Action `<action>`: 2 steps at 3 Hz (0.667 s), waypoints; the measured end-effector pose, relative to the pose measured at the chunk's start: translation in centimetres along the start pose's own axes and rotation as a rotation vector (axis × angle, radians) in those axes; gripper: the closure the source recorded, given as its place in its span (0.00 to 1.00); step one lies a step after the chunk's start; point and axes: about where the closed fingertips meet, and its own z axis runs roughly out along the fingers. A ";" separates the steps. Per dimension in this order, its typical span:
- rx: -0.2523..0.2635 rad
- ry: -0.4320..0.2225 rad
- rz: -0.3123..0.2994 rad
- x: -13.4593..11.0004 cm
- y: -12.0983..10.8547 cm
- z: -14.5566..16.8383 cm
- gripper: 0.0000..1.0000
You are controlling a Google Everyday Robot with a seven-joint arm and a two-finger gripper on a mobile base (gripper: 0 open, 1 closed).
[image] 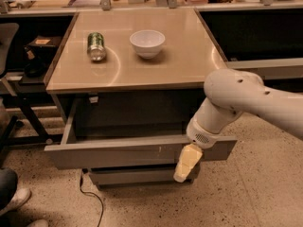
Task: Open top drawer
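The top drawer (118, 156) is a wide grey handleless drawer under the tan tabletop. It stands pulled out toward me, with its dark inside showing behind the flat front panel. My gripper (186, 165) hangs from the white arm (236, 98) in front of the right part of that front panel, its pale yellowish fingers pointing down past the panel's lower edge. A narrower grey drawer front (137, 176) shows below it, pushed in.
On the tan tabletop (180, 65) lie a green can (96, 46) on its side and a white bowl (147, 42). A black cable (92, 200) runs over the speckled floor. A chair and a person's shoe (14, 201) are at the left.
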 end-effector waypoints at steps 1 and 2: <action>-0.053 0.041 -0.004 2.0 0.4 1.7 0.00; -0.055 0.042 -0.004 2.0 0.5 1.4 0.00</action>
